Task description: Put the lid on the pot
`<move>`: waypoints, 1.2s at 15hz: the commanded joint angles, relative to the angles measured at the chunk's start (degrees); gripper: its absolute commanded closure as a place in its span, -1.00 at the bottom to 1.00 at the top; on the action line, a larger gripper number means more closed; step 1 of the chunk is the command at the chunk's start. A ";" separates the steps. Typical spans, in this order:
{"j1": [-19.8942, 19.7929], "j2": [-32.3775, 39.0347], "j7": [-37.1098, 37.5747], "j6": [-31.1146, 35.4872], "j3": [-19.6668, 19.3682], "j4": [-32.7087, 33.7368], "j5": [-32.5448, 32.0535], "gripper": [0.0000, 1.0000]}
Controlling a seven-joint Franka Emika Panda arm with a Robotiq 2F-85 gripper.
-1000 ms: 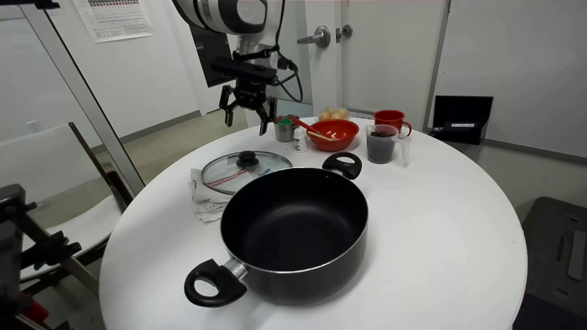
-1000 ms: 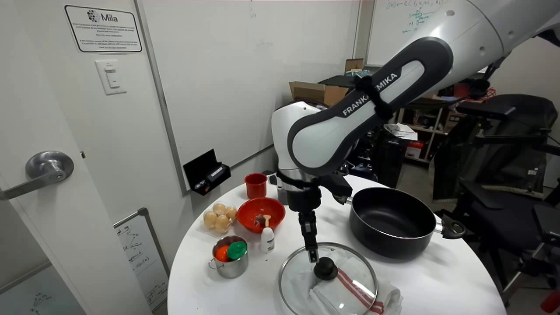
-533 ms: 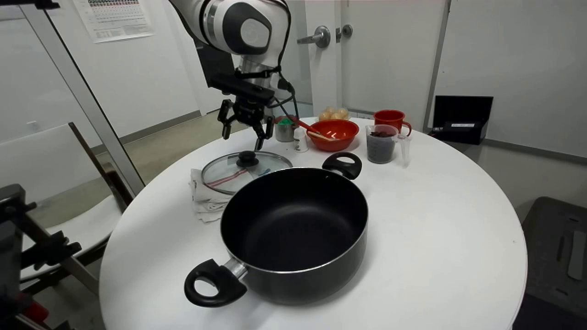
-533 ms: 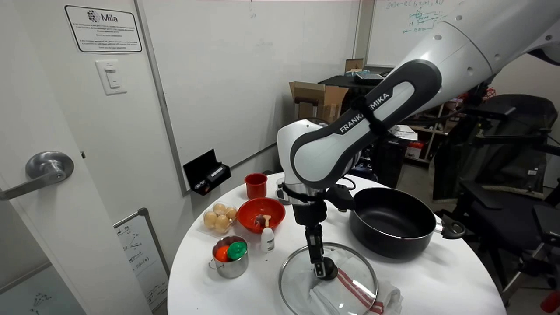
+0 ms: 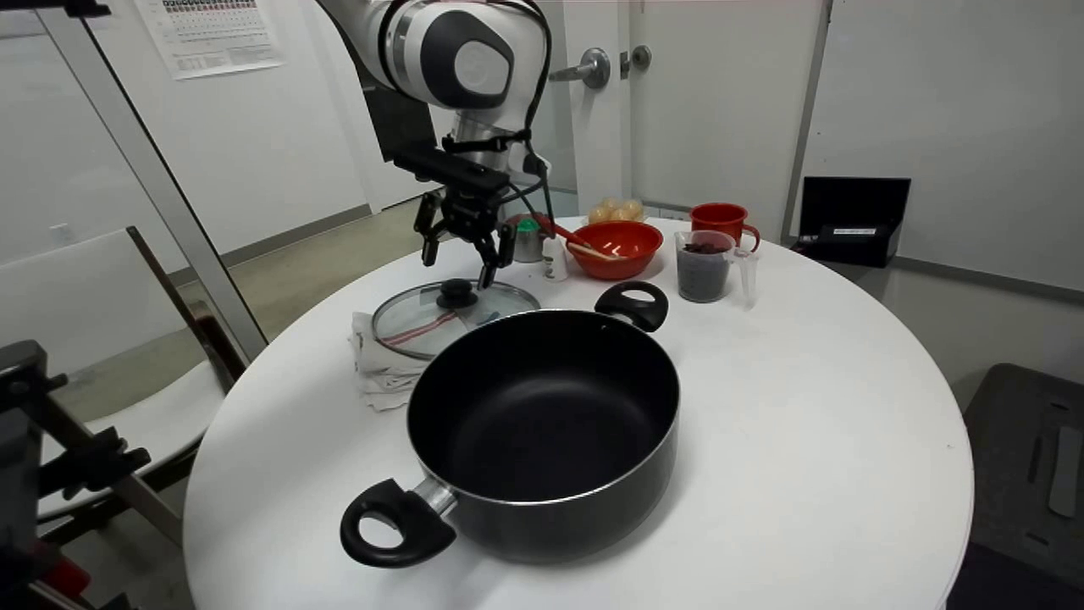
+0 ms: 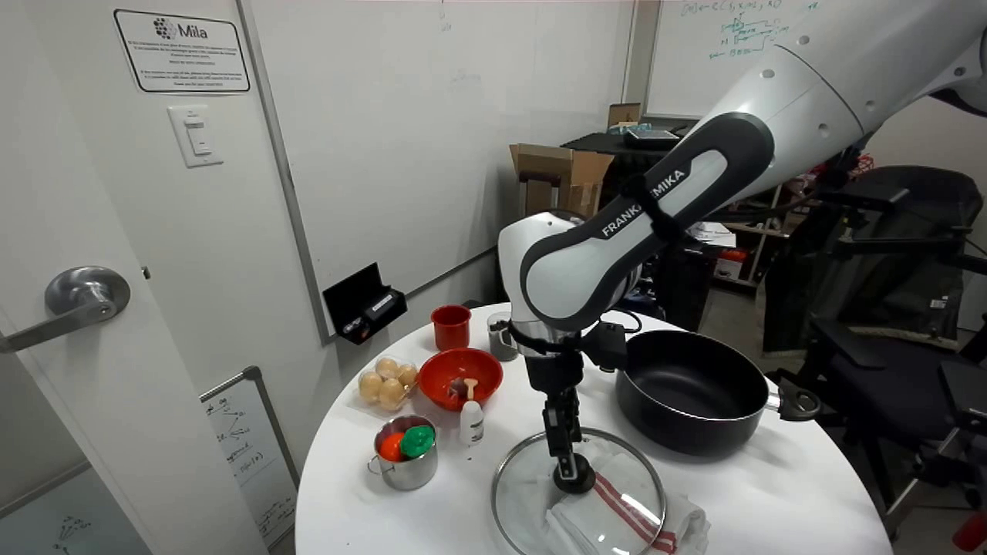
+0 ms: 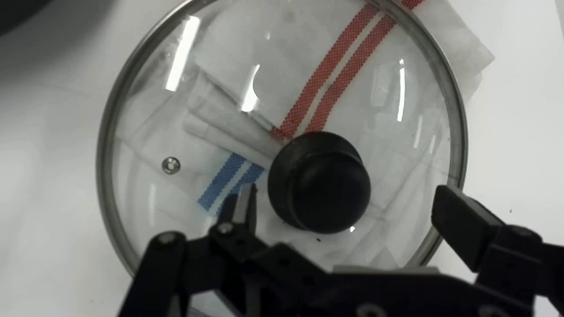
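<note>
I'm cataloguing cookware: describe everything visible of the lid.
The lid is round, clear, apparently glass, with a metallic rim, a black knob and a small metallic fitting. It lies knob up over a folded striped cloth, apart from the pot. The open gripper straddles the knob in the wrist view without touching it.

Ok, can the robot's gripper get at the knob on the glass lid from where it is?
Probably yes. The gripper is open over the lid; in the wrist view its fingers stand either side of the knob with nothing blocking them. It may need to shift slightly: the knob looks nearer one finger.
</note>
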 commanded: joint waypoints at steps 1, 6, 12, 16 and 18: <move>0.66 -0.63 1.72 -0.26 -0.44 -0.60 0.59 -1.00; 1.69 0.08 3.33 -1.60 -1.00 -0.18 0.17 -1.00; 2.78 1.71 6.19 -3.36 -2.30 0.94 -0.14 -1.00; 3.09 1.64 7.70 -3.11 -3.09 1.00 -0.25 -1.00; 3.25 1.84 8.46 -2.90 -3.39 1.36 -0.32 -1.00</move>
